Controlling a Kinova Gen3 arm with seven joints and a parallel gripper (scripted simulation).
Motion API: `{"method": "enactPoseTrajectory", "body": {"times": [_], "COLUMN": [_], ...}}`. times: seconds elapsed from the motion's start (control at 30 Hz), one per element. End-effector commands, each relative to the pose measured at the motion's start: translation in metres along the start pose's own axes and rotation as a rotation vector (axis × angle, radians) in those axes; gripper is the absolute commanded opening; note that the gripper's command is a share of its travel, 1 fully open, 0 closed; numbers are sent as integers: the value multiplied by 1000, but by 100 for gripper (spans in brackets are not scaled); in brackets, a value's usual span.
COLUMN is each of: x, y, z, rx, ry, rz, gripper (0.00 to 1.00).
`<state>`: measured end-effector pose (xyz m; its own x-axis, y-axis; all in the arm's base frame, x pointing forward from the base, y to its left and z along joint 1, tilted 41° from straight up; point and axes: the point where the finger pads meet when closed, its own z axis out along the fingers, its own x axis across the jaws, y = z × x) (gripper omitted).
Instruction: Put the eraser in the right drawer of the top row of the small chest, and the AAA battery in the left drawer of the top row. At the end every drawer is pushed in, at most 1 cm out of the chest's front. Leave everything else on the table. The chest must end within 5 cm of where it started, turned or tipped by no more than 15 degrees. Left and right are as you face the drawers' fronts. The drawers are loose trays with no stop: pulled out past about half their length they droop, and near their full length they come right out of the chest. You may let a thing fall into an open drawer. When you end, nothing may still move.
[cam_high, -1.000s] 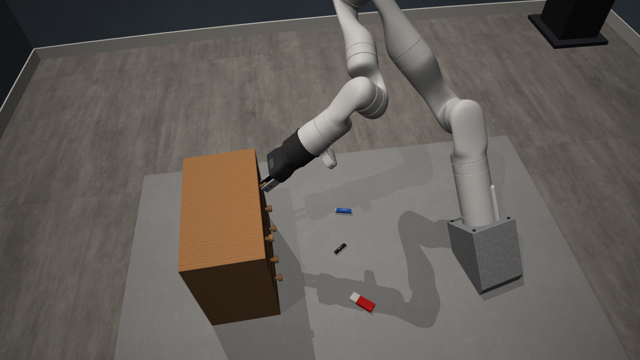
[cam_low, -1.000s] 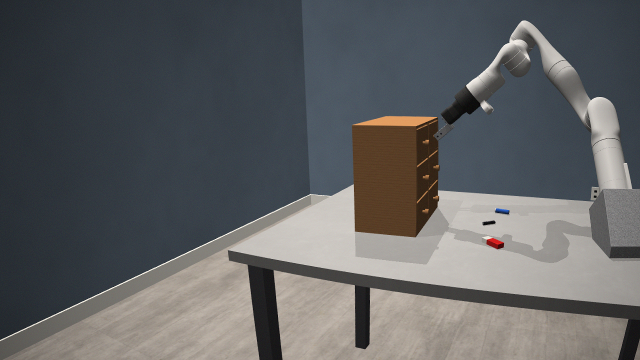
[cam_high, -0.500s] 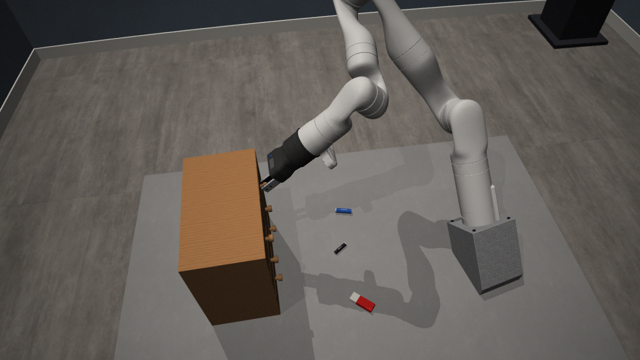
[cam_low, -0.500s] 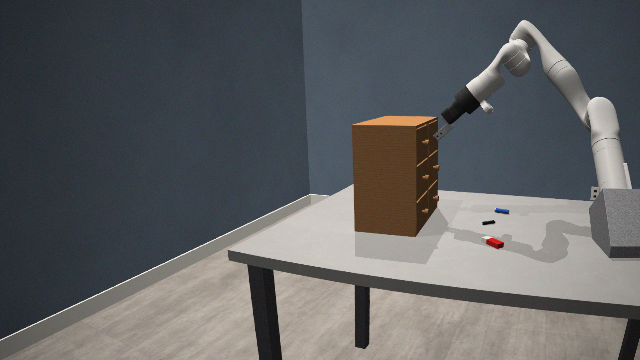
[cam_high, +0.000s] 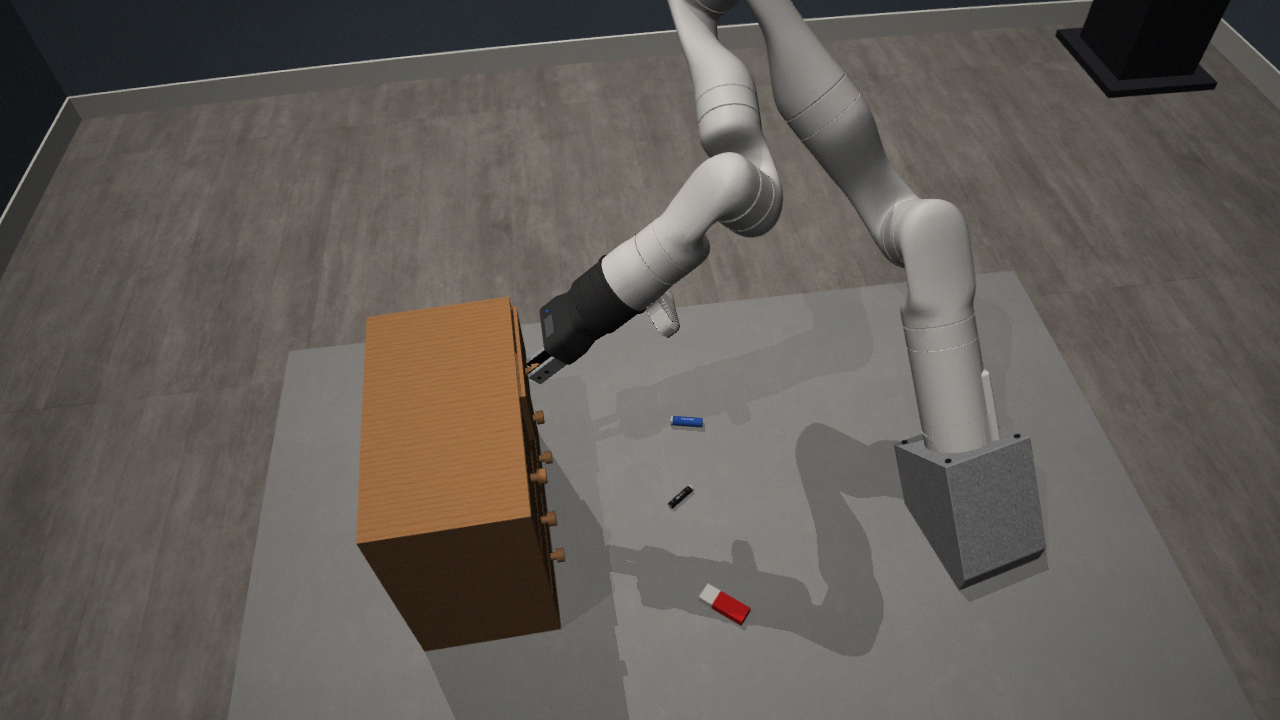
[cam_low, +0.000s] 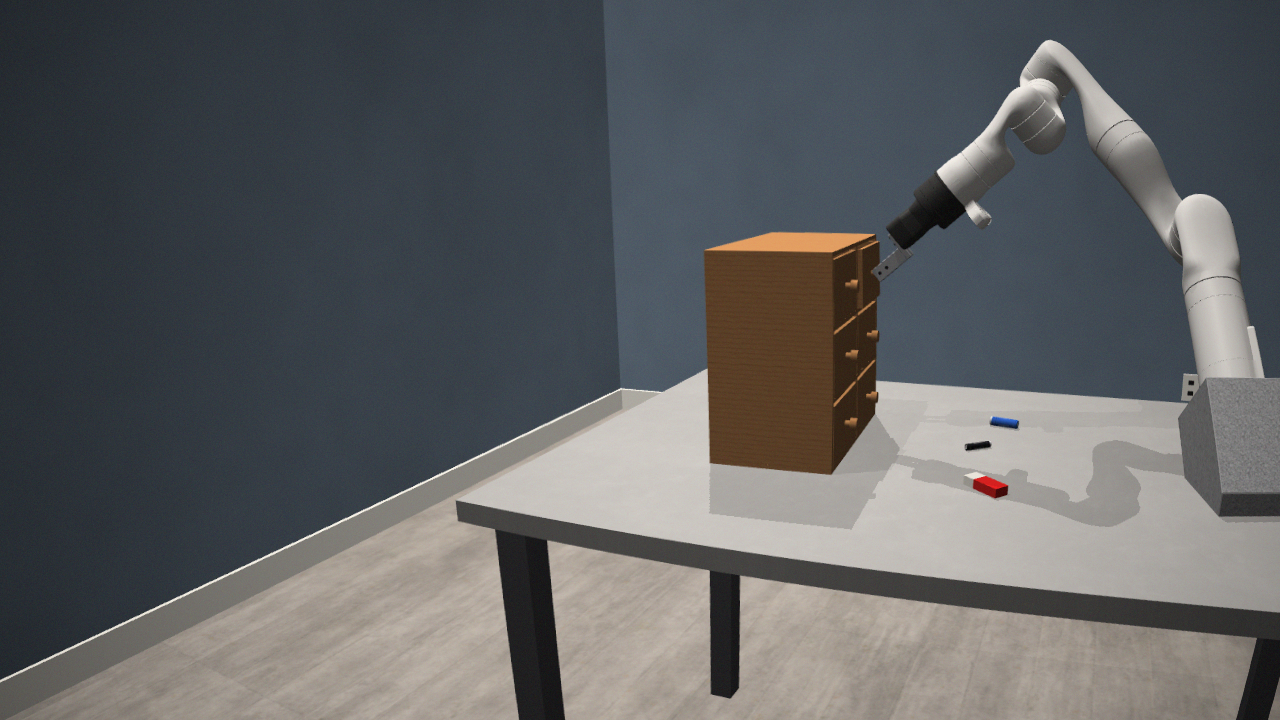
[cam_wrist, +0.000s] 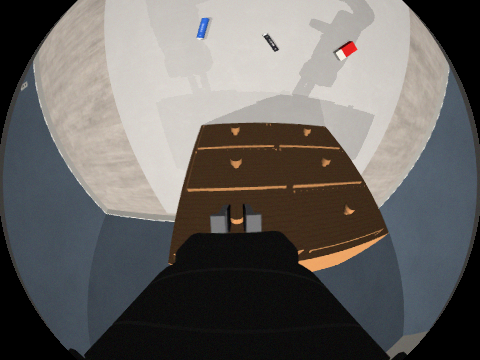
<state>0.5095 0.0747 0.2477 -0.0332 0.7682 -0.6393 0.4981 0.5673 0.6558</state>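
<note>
Eraser (cam_high: 725, 604) (cam_low: 989, 485) (cam_wrist: 346, 50) and AAA battery (cam_high: 680, 497) (cam_low: 977, 445) (cam_wrist: 270, 42) both lay on the counter (cam_high: 644, 385) (cam_low: 626, 501) (cam_wrist: 240, 75), well apart from each other and in front of the chest (cam_high: 443, 411) (cam_low: 769, 358) (cam_wrist: 340, 260), so neither had been put away. The black cell was taken for the AAA because it looked smaller than the blue battery (cam_high: 687, 420) (cam_low: 1004, 422) (cam_wrist: 202, 28), which was to be left where it lay.

The claw (cam_high: 535, 368) (cam_low: 886, 266) (cam_wrist: 236, 213) was closed on the knob (cam_high: 533, 367) (cam_wrist: 236, 220) of the top right drawer (cam_high: 519, 349) (cam_low: 868, 268) (cam_wrist: 200, 225). That drawer stood slightly proud of the chest's front, its opening probably only just begun; the top left drawer (cam_low: 844, 300) (cam_wrist: 325, 215) looked pushed in.

Nearly all the work remained: the right drawer had to come out far enough to take the eraser, though short of drooping, then be filled and pushed in. The left one needed the same for the AAA battery. The chest stood upright.
</note>
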Motion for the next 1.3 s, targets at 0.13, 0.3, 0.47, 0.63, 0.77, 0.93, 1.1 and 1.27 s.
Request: {"method": "enactPoseTrajectory", "body": {"times": [0.13,0.3,0.47,0.63,0.77,0.93,1.1,1.27], "x": [0,0,0,0,0,0,0,0], "y": [-4,-6,-10,-15,-17,-22,-27,-31], "z": [-6,-9,-14,-20,-22,-28,-33,-38], "rx": [-2,-2,-2,-2,-2,-2,-2,-2], "ry": [1,1,1,1,1,1,1,1], "rz": [-2,-2,-2,-2,-2,-2,-2,-2], "gripper": [37,37,37,37,37,37,37,37]}}
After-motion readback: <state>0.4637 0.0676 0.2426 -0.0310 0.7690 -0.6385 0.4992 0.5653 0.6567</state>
